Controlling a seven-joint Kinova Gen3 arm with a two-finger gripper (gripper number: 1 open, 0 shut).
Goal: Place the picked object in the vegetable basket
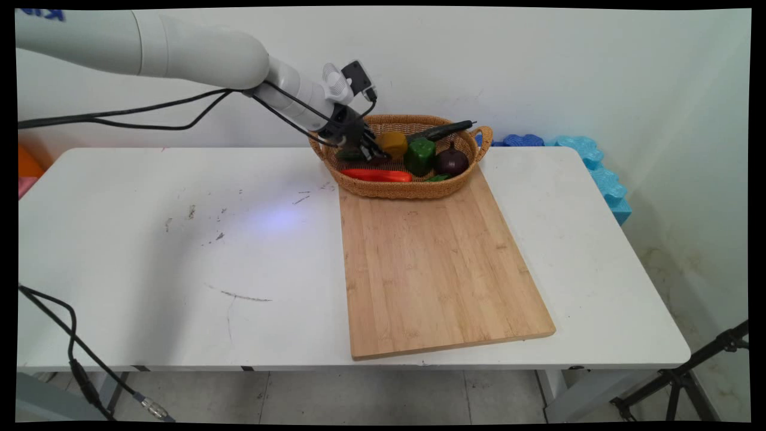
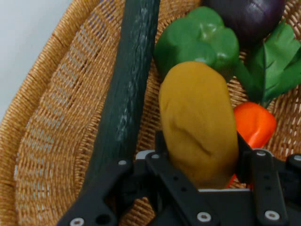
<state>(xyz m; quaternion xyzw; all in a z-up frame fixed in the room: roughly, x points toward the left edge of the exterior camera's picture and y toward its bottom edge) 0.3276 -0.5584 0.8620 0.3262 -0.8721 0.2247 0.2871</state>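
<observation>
1. The gripper [image 2: 200, 181] reaches down into the woven basket [image 1: 383, 188] at the far end of the wooden cutting board [image 1: 437, 263], and its fingers are clamped on a yellow-brown potato [image 2: 197, 120], one finger on each side of its lower end.
2. The potato stands roughly along the gripper's axis, so the fingers press across its narrower width; this is likely why the grip sits low on it, near the palm.
3. In the hand view, a long dark green cucumber [image 2: 124, 89] lies just beside the potato; its far end rests over the basket rim, as the main view shows.
4. A green bell pepper [image 2: 197, 40] sits just beyond the potato, with a dark purple onion [image 2: 244, 16] behind it.
5. An orange carrot [image 2: 254, 125] with green leaves [image 2: 275, 63] lies beside the potato, partly hidden by one finger.
6. The basket stands on the board's far edge, on the white table [image 1: 149, 257].
</observation>
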